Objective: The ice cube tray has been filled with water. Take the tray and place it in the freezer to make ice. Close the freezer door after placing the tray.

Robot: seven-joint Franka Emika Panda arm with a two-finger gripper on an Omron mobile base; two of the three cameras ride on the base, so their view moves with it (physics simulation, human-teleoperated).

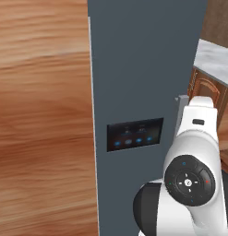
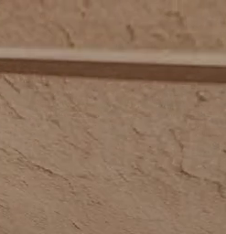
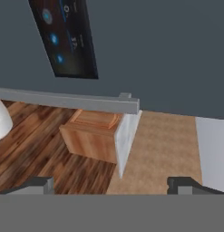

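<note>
The freezer door [image 1: 143, 69] is a dark blue-grey panel with a black control panel [image 1: 134, 133] lit by blue dots. Its grey bar handle [image 1: 181, 108] runs along the right edge, just behind my white arm [image 1: 194, 175]. No shelves or inside of the freezer show. In the hand view the same door [image 3: 168, 50] spans the top, with the control panel [image 3: 65, 36] at upper left and the handle [image 3: 68, 99] as a grey bar across the middle. My gripper [image 3: 113, 183] is open with nothing between its fingertips [image 3: 41, 183]. The ice cube tray is out of view.
A wide wooden panel [image 1: 41, 115] borders the freezer on the left. A marble counter top [image 1: 217, 60] over a brown cabinet [image 1: 207, 90] stands to its right. The hand view looks down on that cabinet [image 3: 93, 136] and the wood floor [image 3: 27, 145]. A brown textured surface [image 2: 110, 151] stands close in front of the right base view.
</note>
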